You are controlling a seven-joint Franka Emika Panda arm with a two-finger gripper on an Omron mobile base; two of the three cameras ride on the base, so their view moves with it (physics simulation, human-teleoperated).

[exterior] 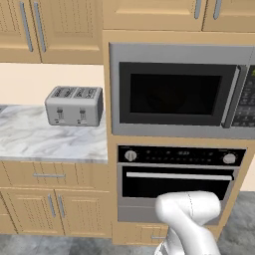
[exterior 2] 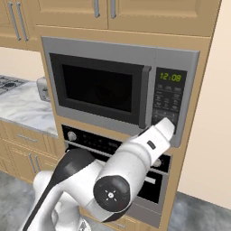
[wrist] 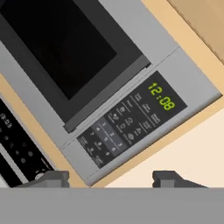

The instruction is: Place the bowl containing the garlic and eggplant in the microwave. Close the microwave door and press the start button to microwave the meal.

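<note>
Microwave (exterior 2: pixel 119 90), built into tan wood cabinetry above a black oven (exterior: pixel 177 182), has its door (exterior: pixel 174 93) shut and the clock lit green. We judge the loading and closing done, though the dark glass hides the bowl from us; pressing start is what remains. Our gripper (wrist: pixel 111 178) hovers near the keypad strip (wrist: pixel 127 122), its finger tips (wrist: pixel 168 177) standing apart with nothing between them, the arm's end close to the lower buttons in the right base view. Left of the oven column, a marble countertop (exterior: pixel 35 139) carries a grey toaster (exterior: pixel 74 105).
</note>
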